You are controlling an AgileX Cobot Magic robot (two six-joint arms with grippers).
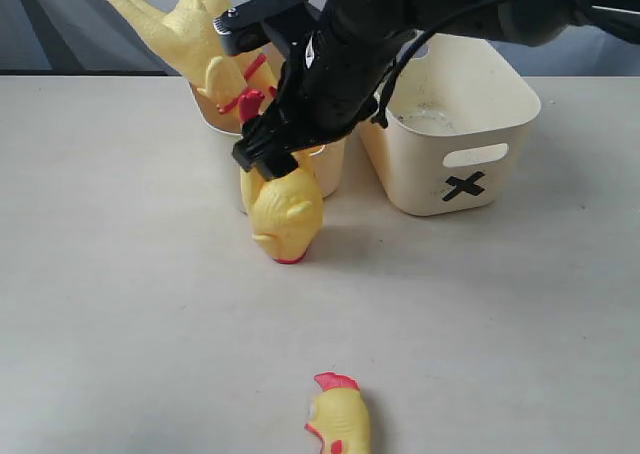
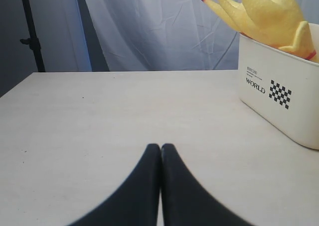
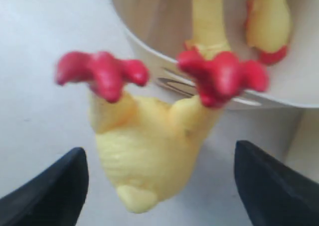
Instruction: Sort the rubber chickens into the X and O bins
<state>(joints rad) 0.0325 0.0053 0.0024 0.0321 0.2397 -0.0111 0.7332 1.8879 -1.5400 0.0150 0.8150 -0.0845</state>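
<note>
A big yellow chicken (image 1: 283, 212) leans head-down against the front of the left cream bin (image 1: 330, 164), red feet up. This bin's mark is hidden. My right gripper (image 1: 262, 154) hangs over that chicken. In the right wrist view the chicken (image 3: 149, 156) sits between the spread fingers (image 3: 50, 191) without touching them, so the right gripper (image 3: 160, 151) is open. A long chicken (image 1: 195, 29) sticks out of the left bin. The X bin (image 1: 500, 114) stands to the right. A small chicken (image 1: 338, 422) lies near the front edge. My left gripper (image 2: 160, 149) is shut and holds nothing.
The left wrist view shows the side of a bin (image 2: 279, 101) labelled WORLD, with the long chicken (image 2: 264, 17) poking out. The right arm (image 1: 420, 14) crosses above both bins. A dark stand (image 2: 30, 32) and a curtain lie beyond the table.
</note>
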